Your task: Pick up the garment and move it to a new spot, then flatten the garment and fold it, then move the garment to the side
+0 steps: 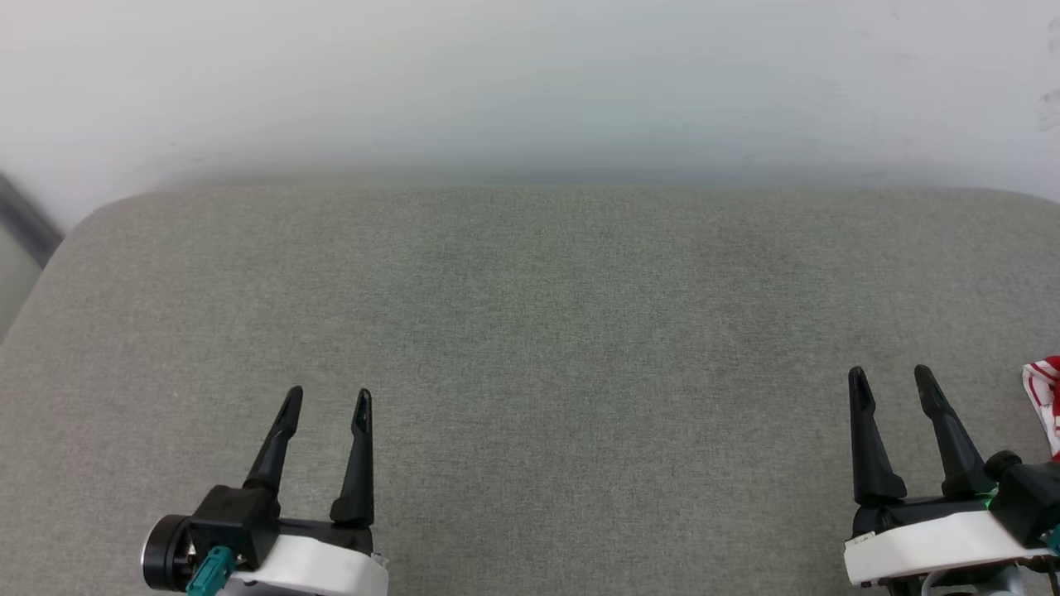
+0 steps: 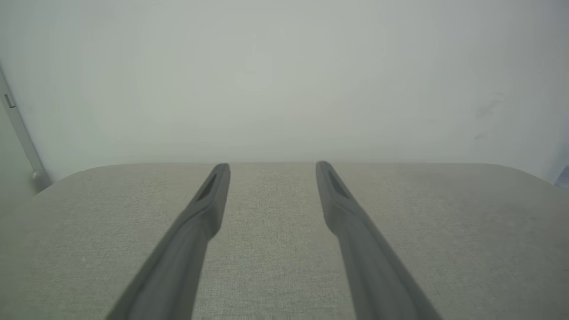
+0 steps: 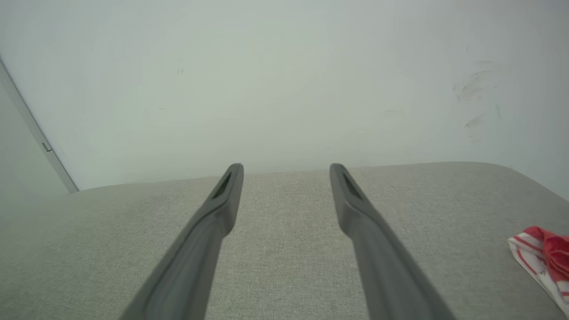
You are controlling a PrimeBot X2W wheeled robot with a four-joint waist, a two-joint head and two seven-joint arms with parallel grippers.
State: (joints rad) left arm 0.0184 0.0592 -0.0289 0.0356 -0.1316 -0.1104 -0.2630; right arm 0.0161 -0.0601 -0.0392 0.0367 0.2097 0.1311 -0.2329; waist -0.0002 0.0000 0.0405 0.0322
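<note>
A small part of the garment (image 1: 1045,406), red with red-and-white striped trim, pokes in at the right edge of the head view; the rest is out of view. In the right wrist view the garment (image 3: 540,253) lies on the fabric at the lower right. My right gripper (image 1: 893,381) stands open just left of it, apart from it, nothing between its fingers. Open too and empty, my left gripper (image 1: 328,403) sits at the lower left. Both pairs of fingers point toward the wall, as seen with the left gripper (image 2: 272,168) and the right gripper (image 3: 286,169).
A wide grey fabric surface (image 1: 530,331) with rounded far corners spreads before me. A pale wall (image 1: 530,83) rises right behind its far edge. A grey strip (image 1: 25,219) runs down the wall at the far left.
</note>
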